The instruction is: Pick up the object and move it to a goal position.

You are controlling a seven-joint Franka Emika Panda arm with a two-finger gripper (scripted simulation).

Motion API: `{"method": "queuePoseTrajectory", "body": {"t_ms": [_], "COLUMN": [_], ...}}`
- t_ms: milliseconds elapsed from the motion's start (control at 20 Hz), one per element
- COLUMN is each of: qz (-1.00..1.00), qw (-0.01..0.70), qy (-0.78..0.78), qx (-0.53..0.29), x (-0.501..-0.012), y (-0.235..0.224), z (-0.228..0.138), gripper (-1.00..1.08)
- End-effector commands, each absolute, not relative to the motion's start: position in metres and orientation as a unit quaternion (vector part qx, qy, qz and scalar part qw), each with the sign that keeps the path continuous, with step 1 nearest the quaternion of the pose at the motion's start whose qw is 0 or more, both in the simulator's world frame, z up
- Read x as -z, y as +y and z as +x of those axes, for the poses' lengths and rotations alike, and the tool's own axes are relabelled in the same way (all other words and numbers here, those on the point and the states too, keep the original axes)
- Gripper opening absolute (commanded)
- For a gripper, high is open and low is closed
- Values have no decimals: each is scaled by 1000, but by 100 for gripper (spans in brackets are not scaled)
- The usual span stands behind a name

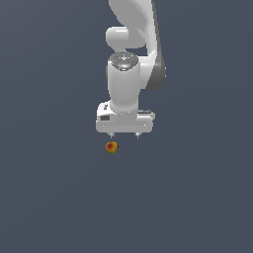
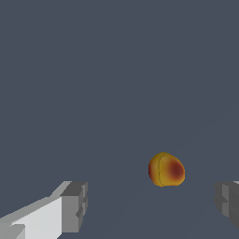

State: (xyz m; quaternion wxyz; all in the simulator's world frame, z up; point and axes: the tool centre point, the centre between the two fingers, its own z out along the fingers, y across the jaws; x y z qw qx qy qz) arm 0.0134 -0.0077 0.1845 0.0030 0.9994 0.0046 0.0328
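Under my gripper (image 1: 124,134): apple-like ball (image 1: 112,147) lies loose on the surface.
Fingers: spread apart, holding nothing.
Left: grasp, lift, carry to goal.

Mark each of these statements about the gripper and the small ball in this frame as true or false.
1. The gripper is shut on the ball. False: its fingers stand apart with nothing between them, and the ball lies free.
2. The ball is yellow-orange with a red patch. True.
3. In the exterior view the ball sits beyond the fingertip on that view's right. False: it sits just below the fingertip on that view's left.
4. The ball is much smaller than the white gripper. True.
5. Several other objects lie around the ball. False: only the plain grey surface shows around it.
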Motion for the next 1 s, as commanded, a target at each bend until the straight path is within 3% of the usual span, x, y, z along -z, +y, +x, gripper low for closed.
{"method": "queuePoseTrajectory", "body": {"t_ms": [0,950], "qz": [999,999], "qw": [3,9], "qy": [5,-10], "qx": [-33,-41], "x": [-184,-198], "y": [-8,-18], "z": [13,18], "gripper": [100,100]}}
